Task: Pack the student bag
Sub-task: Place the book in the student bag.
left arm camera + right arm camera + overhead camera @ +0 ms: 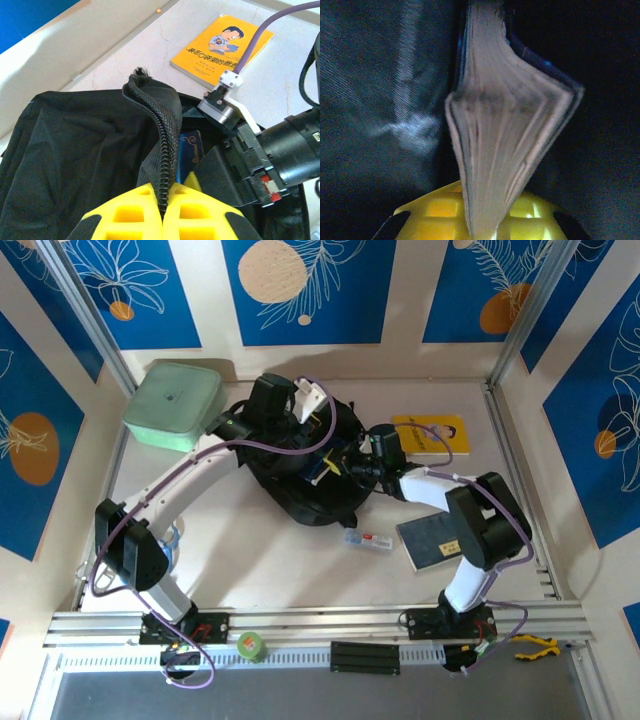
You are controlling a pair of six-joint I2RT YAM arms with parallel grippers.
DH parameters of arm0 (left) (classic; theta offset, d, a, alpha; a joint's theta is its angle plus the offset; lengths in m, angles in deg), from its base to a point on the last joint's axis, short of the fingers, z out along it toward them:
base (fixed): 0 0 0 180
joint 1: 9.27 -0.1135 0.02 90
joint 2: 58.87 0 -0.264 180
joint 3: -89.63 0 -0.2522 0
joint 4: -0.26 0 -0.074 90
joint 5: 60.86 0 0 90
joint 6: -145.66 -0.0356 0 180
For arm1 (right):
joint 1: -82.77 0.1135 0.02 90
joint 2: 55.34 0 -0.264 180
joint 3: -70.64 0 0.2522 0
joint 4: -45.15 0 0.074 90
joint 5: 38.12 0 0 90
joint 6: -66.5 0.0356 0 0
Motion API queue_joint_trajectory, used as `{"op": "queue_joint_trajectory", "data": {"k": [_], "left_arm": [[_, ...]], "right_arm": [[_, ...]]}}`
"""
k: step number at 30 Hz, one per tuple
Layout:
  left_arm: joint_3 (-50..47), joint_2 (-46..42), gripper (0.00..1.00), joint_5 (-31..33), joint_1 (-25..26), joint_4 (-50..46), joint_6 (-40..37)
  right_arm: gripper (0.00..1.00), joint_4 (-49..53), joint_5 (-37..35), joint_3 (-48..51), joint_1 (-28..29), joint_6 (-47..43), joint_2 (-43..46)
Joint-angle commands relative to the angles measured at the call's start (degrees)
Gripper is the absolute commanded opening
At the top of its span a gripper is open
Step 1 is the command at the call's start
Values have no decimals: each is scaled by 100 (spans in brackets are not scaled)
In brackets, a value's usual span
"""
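Bag [310,502]: your left gripper [162,200] pinches its zipper rim [167,145]; your right gripper [480,222] clamps a book [510,125] inside it.

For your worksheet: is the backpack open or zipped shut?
Open: the left gripper holds the backpack by its raised zipper edge; a blue book shows inside.

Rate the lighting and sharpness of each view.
Top external: bright, even and sharp, with soft shadows beside the student bag. Left wrist: well lit, the zipper crisp. Right wrist: dim, with dark fabric all around and the book blurred at its page edges.
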Motion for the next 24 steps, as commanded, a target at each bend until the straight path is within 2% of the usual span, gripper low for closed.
{"op": "queue_joint_trajectory", "data": {"k": [1, 5, 7, 12, 17, 20, 24], "left_arm": [[31, -232, 0, -159, -19, 398, 66], [26, -281, 0, -161, -23, 387, 75], [14, -298, 0, -173, -24, 386, 90], [-27, -322, 0, -151, -25, 385, 110], [-117, -334, 0, -70, -36, 387, 101], [-210, -325, 0, -70, -59, 403, 119], [-371, -325, 0, -34, -154, 421, 140]], "right_arm": [[2, -1440, -238, -261, 116, 154, -161], [2, -2253, -208, -341, 141, 407, -470], [2, -1987, -236, -532, 180, 439, -621], [2, -696, -864, -984, 429, 372, -970], [6, 61, -1077, -1478, 468, 255, -1503], [13, 263, -825, -1747, 433, 298, -1810], [33, 254, -651, -1670, 437, 212, -1697]]}}
